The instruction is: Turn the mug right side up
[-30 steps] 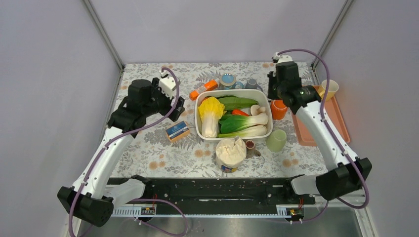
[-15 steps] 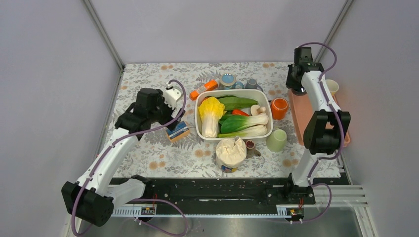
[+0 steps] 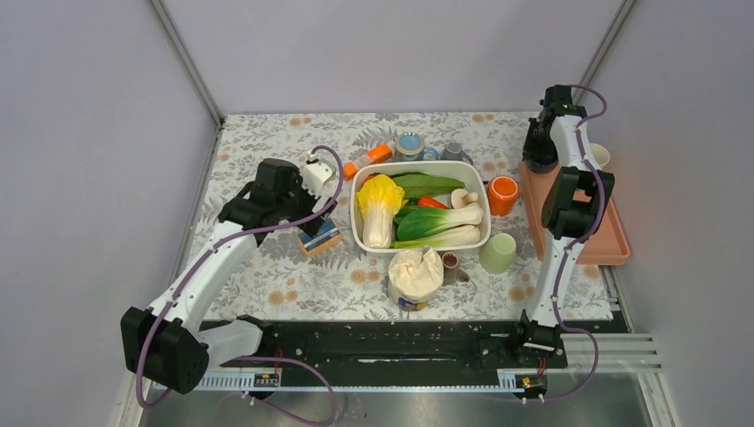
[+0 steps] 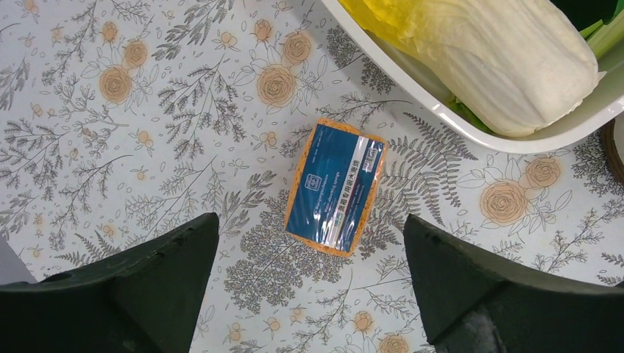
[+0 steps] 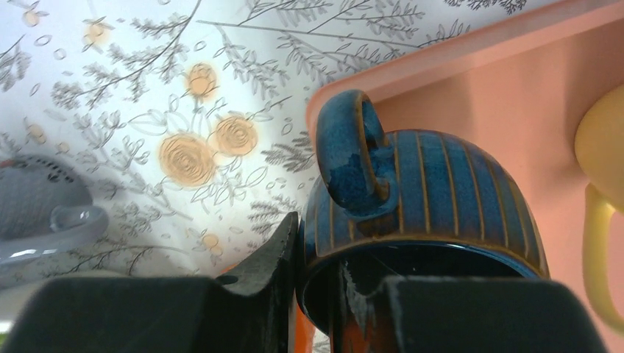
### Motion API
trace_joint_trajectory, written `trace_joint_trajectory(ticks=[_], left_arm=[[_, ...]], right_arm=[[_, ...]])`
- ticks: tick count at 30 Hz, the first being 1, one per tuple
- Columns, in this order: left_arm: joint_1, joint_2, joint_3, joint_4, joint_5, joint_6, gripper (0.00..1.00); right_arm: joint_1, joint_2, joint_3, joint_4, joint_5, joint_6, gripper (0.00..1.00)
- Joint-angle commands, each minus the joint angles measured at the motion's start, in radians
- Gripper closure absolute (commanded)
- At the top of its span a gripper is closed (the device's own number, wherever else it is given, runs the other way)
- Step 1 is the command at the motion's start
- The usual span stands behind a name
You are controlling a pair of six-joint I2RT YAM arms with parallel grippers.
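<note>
The mug (image 5: 441, 176) is dark blue with thin tan stripes and a loop handle. In the right wrist view it hangs over the corner of the pink tray (image 5: 515, 95), with its open mouth facing the camera. My right gripper (image 5: 320, 257) is shut on its rim, one finger outside the wall and one inside. In the top view my right gripper (image 3: 538, 160) is at the tray's far left corner and hides the mug. My left gripper (image 4: 310, 220) is open and empty above a blue and orange sponge packet (image 4: 336, 187).
A yellow cup (image 5: 600, 140) stands on the tray right of the mug. A grey mug (image 5: 44, 213) is on the table to the left. A white bin (image 3: 420, 164) of vegetables, an orange cup (image 3: 502, 194), a green cup (image 3: 498, 253) and a cloth-topped jar (image 3: 415, 276) fill the middle.
My right arm has swung from beside the orange cup to the tray's far corner and folded upright. My left arm has come down, over the sponge packet.
</note>
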Motion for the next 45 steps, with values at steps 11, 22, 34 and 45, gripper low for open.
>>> trace_joint_trajectory(ticks=[11,22,34,45], left_arm=[[0.005,0.054,0.002,0.045,0.001,0.029,0.01],[0.004,0.047,0.002,0.034,0.024,0.035,0.01],[0.004,0.008,-0.009,0.031,0.059,0.034,0.01],[0.004,-0.054,-0.043,0.036,0.118,0.029,0.01]], right_arm=[[-0.048,0.105,0.188,-0.096,-0.025,0.038,0.86],[-0.048,0.077,0.222,-0.132,-0.051,0.037,0.54],[0.007,-0.28,-0.088,-0.146,-0.003,-0.017,0.21],[0.257,-0.812,-0.767,-0.032,-0.006,-0.026,0.18]])
